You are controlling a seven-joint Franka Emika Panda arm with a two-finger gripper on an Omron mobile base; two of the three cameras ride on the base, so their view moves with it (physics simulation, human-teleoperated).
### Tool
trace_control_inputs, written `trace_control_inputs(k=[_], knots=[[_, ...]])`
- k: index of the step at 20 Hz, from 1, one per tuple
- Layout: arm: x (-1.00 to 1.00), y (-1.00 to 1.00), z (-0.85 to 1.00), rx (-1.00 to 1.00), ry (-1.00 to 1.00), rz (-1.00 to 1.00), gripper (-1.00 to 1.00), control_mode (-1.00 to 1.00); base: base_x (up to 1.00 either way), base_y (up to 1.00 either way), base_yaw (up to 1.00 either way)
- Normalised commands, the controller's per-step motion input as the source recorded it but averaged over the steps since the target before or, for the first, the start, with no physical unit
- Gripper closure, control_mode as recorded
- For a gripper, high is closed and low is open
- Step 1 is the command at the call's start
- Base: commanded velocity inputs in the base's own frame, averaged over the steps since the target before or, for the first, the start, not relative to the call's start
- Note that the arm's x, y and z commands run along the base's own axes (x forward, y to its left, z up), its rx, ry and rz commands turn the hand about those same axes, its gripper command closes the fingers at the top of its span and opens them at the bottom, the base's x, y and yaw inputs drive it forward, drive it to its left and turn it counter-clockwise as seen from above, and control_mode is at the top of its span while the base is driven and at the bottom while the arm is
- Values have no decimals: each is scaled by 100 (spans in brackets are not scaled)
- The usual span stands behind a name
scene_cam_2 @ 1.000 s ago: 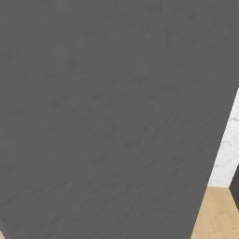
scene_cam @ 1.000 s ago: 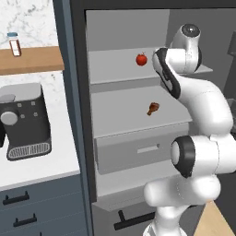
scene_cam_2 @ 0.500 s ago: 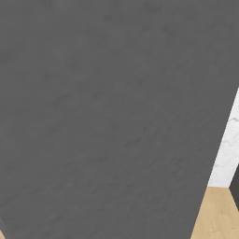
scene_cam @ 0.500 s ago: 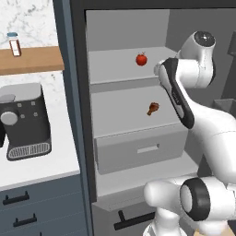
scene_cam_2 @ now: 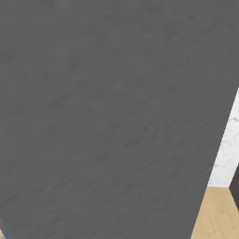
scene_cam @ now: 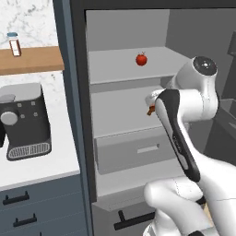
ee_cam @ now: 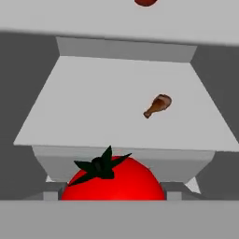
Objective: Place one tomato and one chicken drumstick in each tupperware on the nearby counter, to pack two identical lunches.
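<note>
In the hand view a red tomato [ee_cam: 114, 182] with a dark green stem sits between my finger tips, and my gripper [ee_cam: 112, 195] is shut on it. Beyond it a brown chicken drumstick [ee_cam: 158, 106] lies on the fridge's middle shelf [ee_cam: 93, 107]. A second tomato [scene_cam: 141, 59] rests on the upper shelf and peeks in at the top edge [ee_cam: 145, 2] of the hand view. In the left base view my forearm [scene_cam: 177, 133] crosses the open fridge and hides most of the drumstick [scene_cam: 150, 111]. The tupperware is out of view. The white counter [scene_cam: 41, 168] lies at the left.
A black coffee machine [scene_cam: 25, 120] stands on the counter, below a wooden shelf [scene_cam: 32, 60] holding a small jar [scene_cam: 14, 44]. A grey drawer [scene_cam: 136, 150] sits under the fridge shelves. A dark grey panel [scene_cam_2: 102, 116] stands close in the right base view, with wooden floor [scene_cam_2: 217, 214] beside it.
The arm has swung, its upper link going right and its forearm coming down across the fridge opening. The drumstick is now mostly covered by the arm. The tomato on the upper shelf has not moved.
</note>
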Motion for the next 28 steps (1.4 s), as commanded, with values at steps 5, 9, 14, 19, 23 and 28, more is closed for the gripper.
trace_control_inputs(k=[5,9,14,19,23,28], knots=[[-20,11,-11,-2,0,5,100,100,-80,46,22],[0,0,0,0,0,0,100,100,-77,93,25],[0,0,0,0,0,0,100,100,-2,100,7],[0,0,0,0,0,0,100,100,22,100,0],[0,0,0,0,0,0,100,100,25,100,0],[0,0,0,0,0,0,100,100,29,100,0]])
